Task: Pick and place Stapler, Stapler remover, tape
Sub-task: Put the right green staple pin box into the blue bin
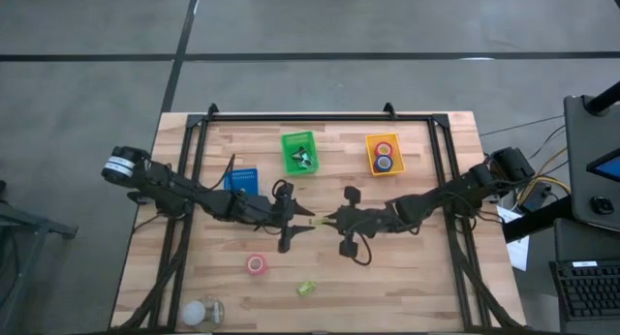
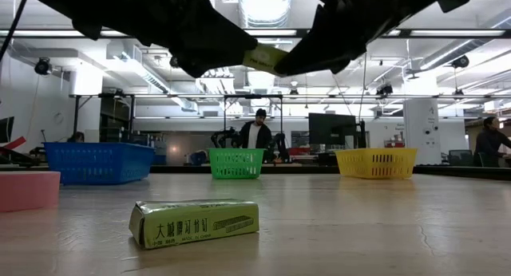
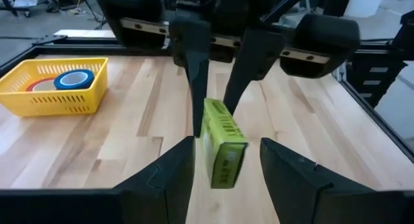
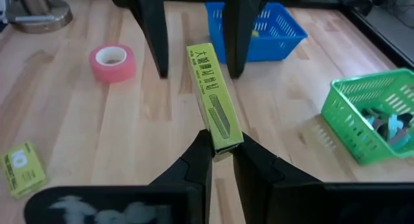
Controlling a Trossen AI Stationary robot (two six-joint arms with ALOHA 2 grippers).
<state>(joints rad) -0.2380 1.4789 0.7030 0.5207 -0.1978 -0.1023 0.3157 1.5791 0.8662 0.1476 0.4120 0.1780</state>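
A long yellow-green staple box hangs in mid-air over the table's middle. My right gripper is shut on its right-hand end. My left gripper is open, with a finger on either side of the box's other end and a gap on both sides. One red tape roll lies flat on the table near the front. A red and a blue roll lie in the yellow basket. Grey metal pieces lie in the green basket. I see no stapler. My right gripper pinches the staple box between its two fingers at the box's right-hand end. The fingers come slanting down from the table's right and lie along the box. The box is lifted clear of the table and points toward my left gripper.
A second staple box lies flat near the front edge, close to the low camera. A blue basket stands behind my left arm. A round metal object sits at the front-left corner. People stand in the room beyond the table.
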